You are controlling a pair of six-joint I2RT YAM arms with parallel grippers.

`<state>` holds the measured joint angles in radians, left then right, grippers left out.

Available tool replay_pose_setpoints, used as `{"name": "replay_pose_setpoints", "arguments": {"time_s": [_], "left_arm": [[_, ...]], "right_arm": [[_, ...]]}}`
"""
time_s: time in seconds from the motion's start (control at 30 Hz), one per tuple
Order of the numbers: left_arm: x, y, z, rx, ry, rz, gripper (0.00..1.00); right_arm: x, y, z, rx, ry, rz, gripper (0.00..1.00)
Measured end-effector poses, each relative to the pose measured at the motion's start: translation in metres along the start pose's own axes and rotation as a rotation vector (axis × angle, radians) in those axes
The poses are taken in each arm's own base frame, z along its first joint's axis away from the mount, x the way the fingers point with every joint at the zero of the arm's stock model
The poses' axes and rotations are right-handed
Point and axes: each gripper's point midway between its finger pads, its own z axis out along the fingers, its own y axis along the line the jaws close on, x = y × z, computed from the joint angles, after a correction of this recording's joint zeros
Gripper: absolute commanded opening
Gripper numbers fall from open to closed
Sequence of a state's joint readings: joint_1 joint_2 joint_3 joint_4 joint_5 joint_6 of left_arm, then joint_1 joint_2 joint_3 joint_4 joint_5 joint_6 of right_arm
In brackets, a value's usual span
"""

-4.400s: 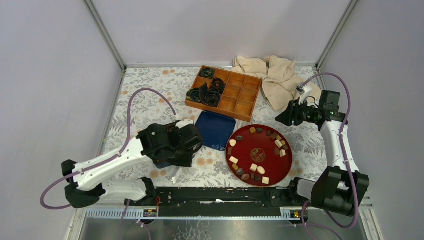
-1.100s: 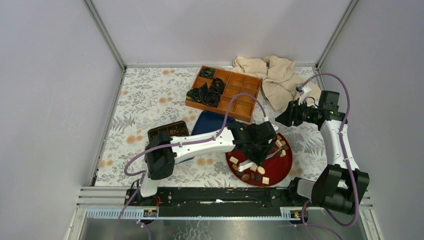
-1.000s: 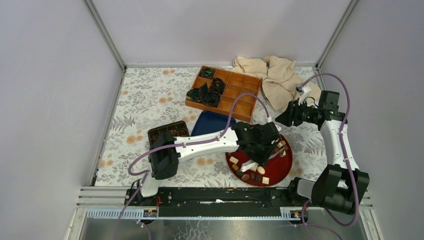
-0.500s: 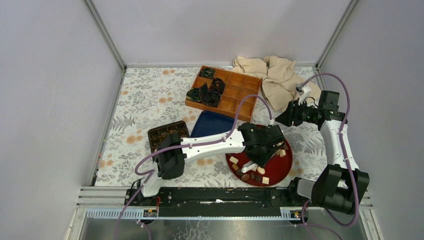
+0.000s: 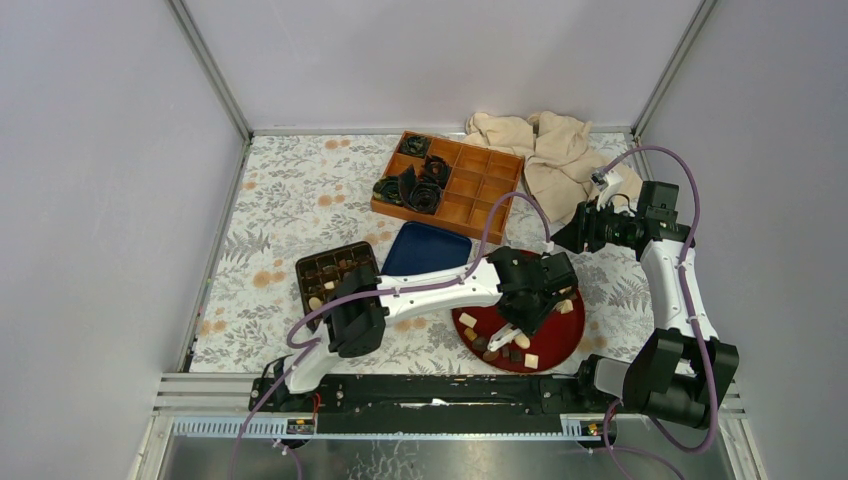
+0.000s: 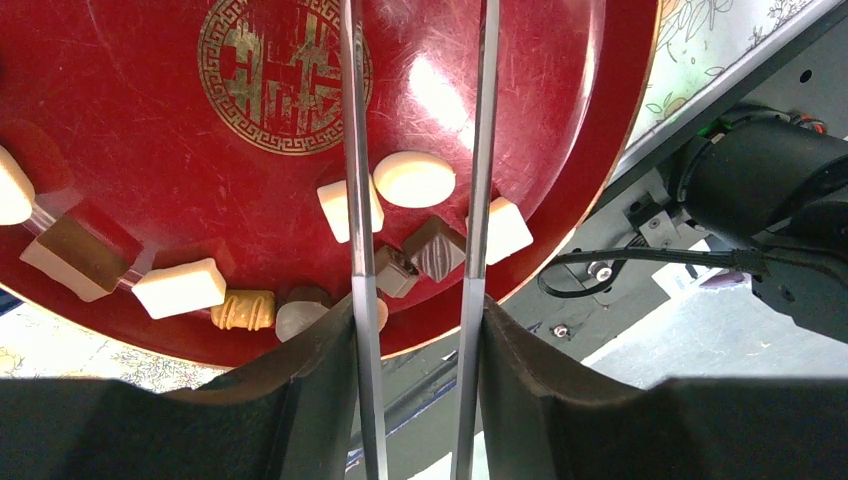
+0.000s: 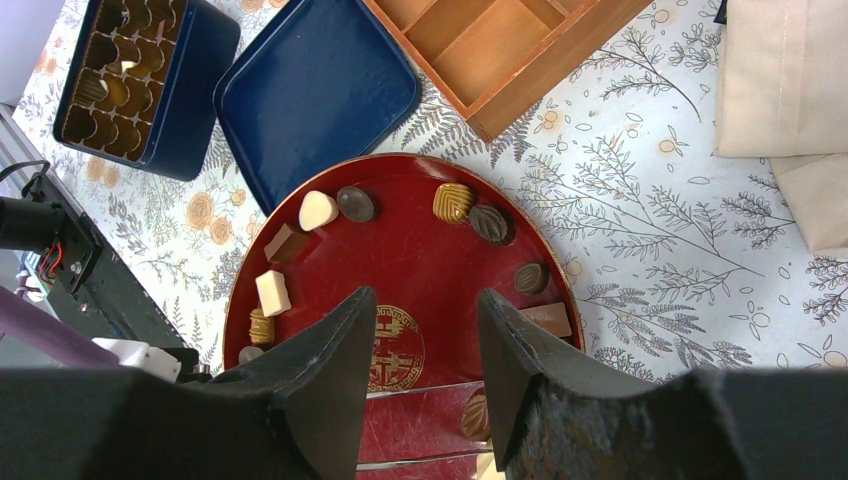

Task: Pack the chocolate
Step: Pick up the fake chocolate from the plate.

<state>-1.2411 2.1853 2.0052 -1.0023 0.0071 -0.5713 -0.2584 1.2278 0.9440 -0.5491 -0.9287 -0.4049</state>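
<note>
The chocolate (image 5: pixel 522 340) lies as several small dark, brown and cream pieces round the red plate (image 5: pixel 565 335). My left gripper (image 5: pixel 520 318) hangs over the plate's near side. In the left wrist view its two thin metal blades stand apart, open (image 6: pixel 417 100). A cream oval chocolate (image 6: pixel 414 178) and a dark striped square (image 6: pixel 435 248) lie between them, ungripped. The left blade crosses a cream square (image 6: pixel 335 208). My right gripper (image 5: pixel 563 238) hovers beyond the plate's far right edge, and the right wrist view shows it open (image 7: pixel 420 310) and empty above the plate (image 7: pixel 420 250).
A dark blue box (image 5: pixel 335 275) with a brown cell insert sits left of the plate, its blue lid (image 5: pixel 430 258) beside it. Behind stands a wooden divided box (image 5: pixel 470 195) holding black paper cups (image 5: pixel 415 190). A beige cloth (image 5: pixel 545 155) lies at the back right.
My left arm has swung from the blue box on the left across to the red plate and keeps edging right over it. The right arm has not moved.
</note>
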Motion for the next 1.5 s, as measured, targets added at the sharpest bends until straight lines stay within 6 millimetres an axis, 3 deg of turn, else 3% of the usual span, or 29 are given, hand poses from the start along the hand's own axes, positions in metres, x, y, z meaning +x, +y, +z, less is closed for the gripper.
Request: {"name": "replay_pose_setpoints", "arguments": {"time_s": [0.4,0.83,1.03,1.5], "left_arm": [[-0.005,0.006,0.006,-0.055,0.004,-0.002,0.41],[0.011,0.027,-0.005,-0.134,0.026,0.004,0.46],[0.01,0.027,-0.005,-0.136,0.022,0.004,0.48],[0.01,0.03,0.007,-0.163,0.033,0.006,0.37]], "right_arm": [[0.0,0.0,0.0,0.0,0.0,-0.001,0.5],[0.0,0.0,0.0,0.0,0.001,-0.002,0.5],[0.0,0.0,0.0,0.0,0.001,-0.002,0.49],[0.0,0.0,0.0,0.0,0.001,-0.002,0.49]]}}
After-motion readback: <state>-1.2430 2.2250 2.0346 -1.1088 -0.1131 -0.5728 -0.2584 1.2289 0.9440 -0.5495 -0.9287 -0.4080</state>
